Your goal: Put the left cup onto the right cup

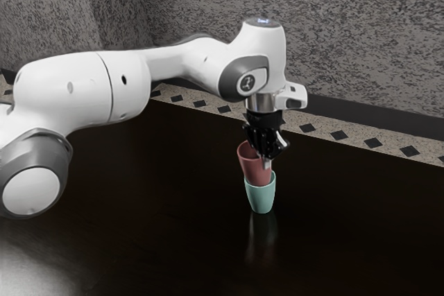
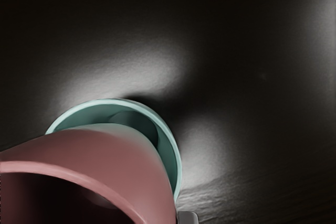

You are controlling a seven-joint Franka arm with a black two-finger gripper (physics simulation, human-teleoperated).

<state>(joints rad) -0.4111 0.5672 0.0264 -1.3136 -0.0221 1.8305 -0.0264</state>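
1. The gripper [image 1: 268, 156] is closed on the rim of the red cup [image 1: 250, 163], holding it tilted.
2. Its base already sits inside the teal cup [image 1: 261, 195], upright on the table [image 1: 173, 233].
3. Judged left: level, release.

Bare table [image 1: 139, 240] lies open around the teal cup [image 1: 261, 197] holding the tilted red cup [image 1: 250, 164].

Beneath the gripper [image 1: 266, 157], the base of the red cup [image 1: 250, 163] is hidden inside the teal cup [image 1: 261, 195]. The wrist view's edge cuts off the red cup, which partly masks the teal interior.
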